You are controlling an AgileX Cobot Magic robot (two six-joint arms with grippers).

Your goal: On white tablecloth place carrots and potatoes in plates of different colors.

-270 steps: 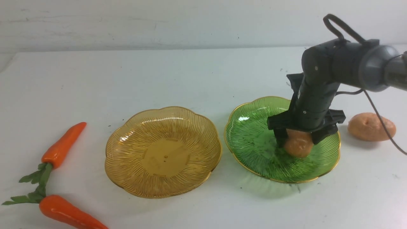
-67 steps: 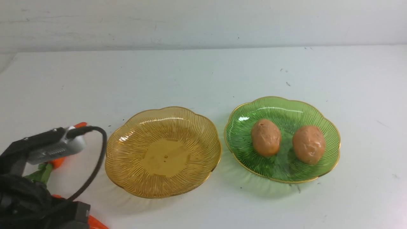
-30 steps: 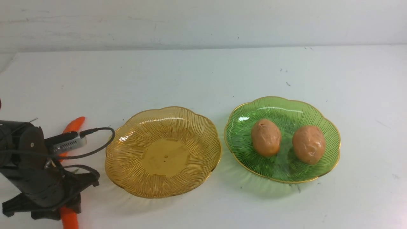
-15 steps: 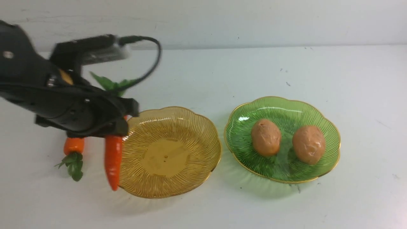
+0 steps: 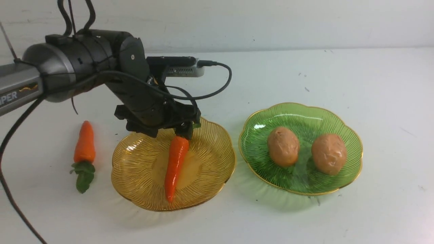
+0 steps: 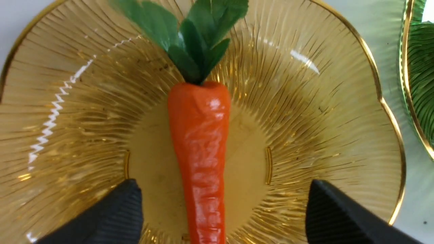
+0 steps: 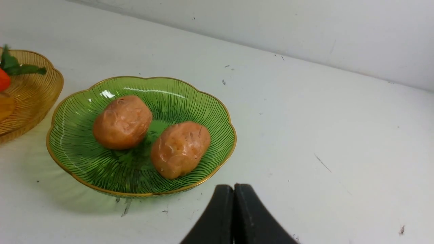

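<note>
- Second carrot: on the cloth, off to the left of the left gripper and lower, outside the amber plate. Leaves point toward the robot. Untouched.
- Left gripper: low over the far side of the amber plate, fingers spread wide. Nothing is pinched, and the wrist view shows a gap on each side of the carrot.
- First carrot: right beneath the gripper, lying flat across the plate's middle with its tip toward the robot and its leafy end under the jaws.
- Green plate: well to the gripper's right, with both potatoes in it side by side.
- Right gripper: pressed together, empty, raised well clear of the green plate.

Step, as judged: set-down of the first carrot, at its close. The potatoes are done.

Next: lift straight up to clear the leaves and rim, swing left, and come down across the second carrot's thick part. It looks glossy and tapered, so a grip near the tip may slip.
</note>
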